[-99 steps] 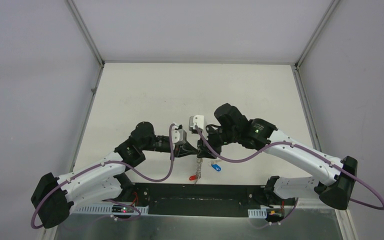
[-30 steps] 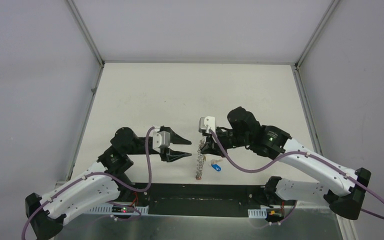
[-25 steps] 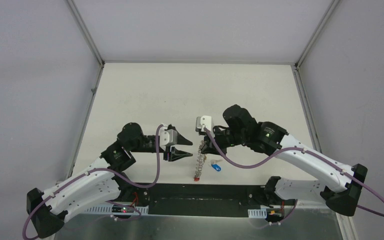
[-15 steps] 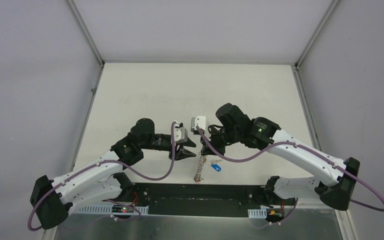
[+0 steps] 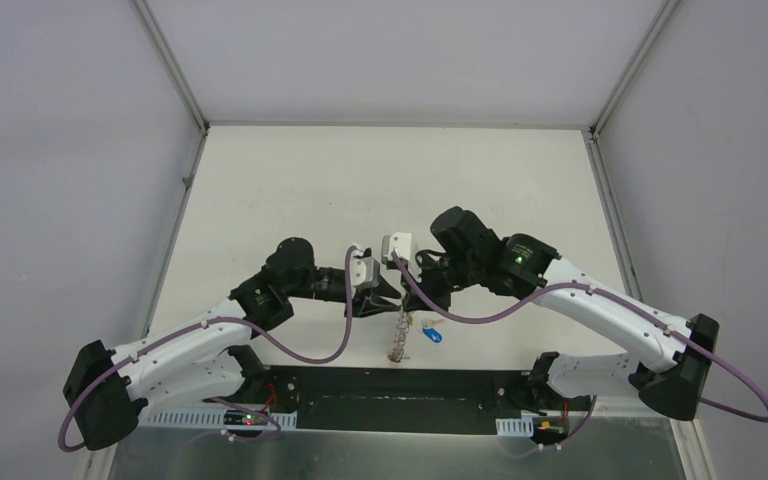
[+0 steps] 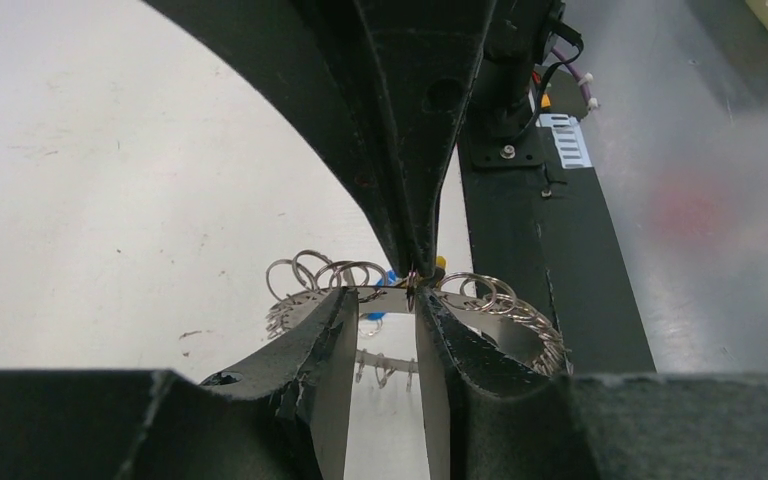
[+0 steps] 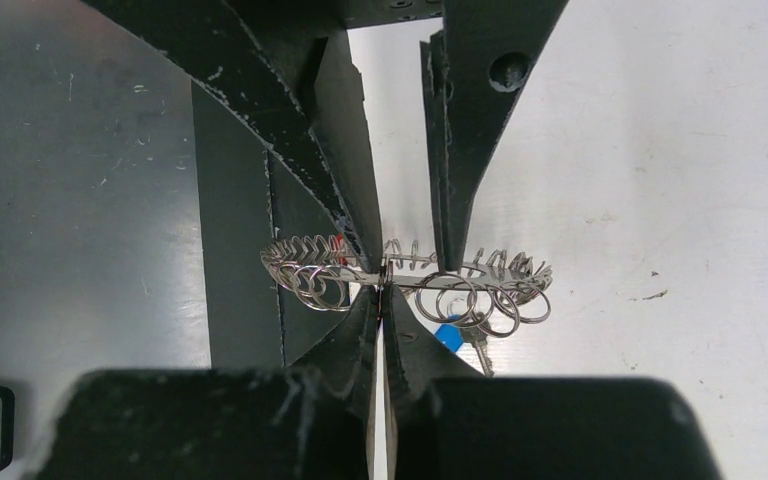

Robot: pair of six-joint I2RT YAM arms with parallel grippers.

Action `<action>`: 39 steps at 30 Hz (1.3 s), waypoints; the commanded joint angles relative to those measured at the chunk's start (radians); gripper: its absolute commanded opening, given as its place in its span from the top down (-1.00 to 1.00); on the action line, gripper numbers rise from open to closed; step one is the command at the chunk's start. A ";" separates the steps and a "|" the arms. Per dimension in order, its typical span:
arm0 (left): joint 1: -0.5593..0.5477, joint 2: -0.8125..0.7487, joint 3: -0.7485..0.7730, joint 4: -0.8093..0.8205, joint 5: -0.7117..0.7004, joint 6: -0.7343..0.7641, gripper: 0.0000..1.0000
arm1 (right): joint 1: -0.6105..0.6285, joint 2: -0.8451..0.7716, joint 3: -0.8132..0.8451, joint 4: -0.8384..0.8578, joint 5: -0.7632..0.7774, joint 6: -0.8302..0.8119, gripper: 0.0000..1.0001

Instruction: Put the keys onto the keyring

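The pale table (image 5: pixel 290 200) fills most of the view from above, with the black base plate (image 5: pixel 410 392) along its near edge. My left arm (image 5: pixel 190 345) and right arm (image 5: pixel 600 305) bend in from either side and meet over the near middle of the table, with purple cables (image 5: pixel 460 321) looping across them. Where they meet, the right arm's own bulk covers its fingertips from above.

My right gripper (image 7: pixel 381 293) is pressed together on the keyring (image 7: pixel 425 283), a string of linked silver rings. It nips the string partway along, so the rings stretch out to both sides of the tips in the wrist views and hang down toward the base plate in the top view. My left gripper (image 6: pixel 383 296) faces it from the other side with its fingers apart, one tip on each side of the right tips and right at the rings. Whether they touch the metal I cannot tell.

The key with the blue tag (image 5: pixel 432 335) lies on the table just right of the hanging keyring, apart from it. Of the yellow tag (image 6: pixel 440 262) I see only a speck behind my right fingers, which block the rest. A bit of red (image 5: pixel 392 357) shows at the keyring's lower end.
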 commanded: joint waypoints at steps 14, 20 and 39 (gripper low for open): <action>-0.035 0.027 -0.007 0.078 0.042 0.013 1.00 | -0.003 -0.014 0.042 0.048 0.018 0.018 1.00; -0.036 -0.017 -0.025 0.071 -0.001 0.019 1.00 | -0.005 -0.042 0.016 0.090 0.069 0.041 0.74; -0.036 -0.196 -0.194 0.463 -0.114 -0.082 1.00 | -0.145 -0.247 -0.209 0.465 -0.214 0.217 -0.06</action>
